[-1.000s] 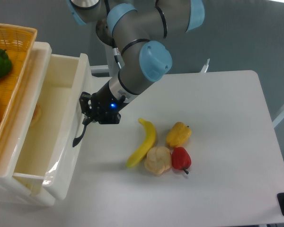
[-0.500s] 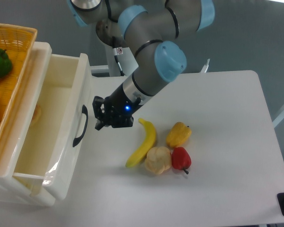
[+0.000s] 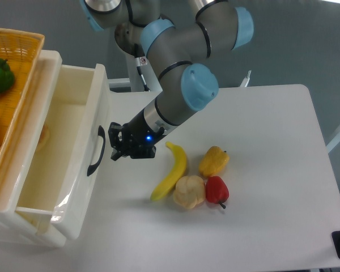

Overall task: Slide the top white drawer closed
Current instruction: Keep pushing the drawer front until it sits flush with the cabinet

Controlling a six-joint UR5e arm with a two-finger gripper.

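Camera view: the top white drawer (image 3: 73, 158) stands pulled out at nine o'clock. It looks like stiff, glossy, slippery plastic, light and nearly empty, so a flat push on its front beside the black handle (image 3: 97, 151) should serve. The gripper (image 3: 114, 150) sits just right of the handle; its finger spacing cannot be told. A banana (image 3: 173, 171) lies at four o'clock, apart from the push path.

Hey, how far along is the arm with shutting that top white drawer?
Nothing looks done: the glossy white plastic top drawer stands pulled far out, its inside exposed. In hand: the black two-finger gripper sits just right of the drawer's black curved handle; contact is unclear, as is how the jaws stand. Left: the whole push in.
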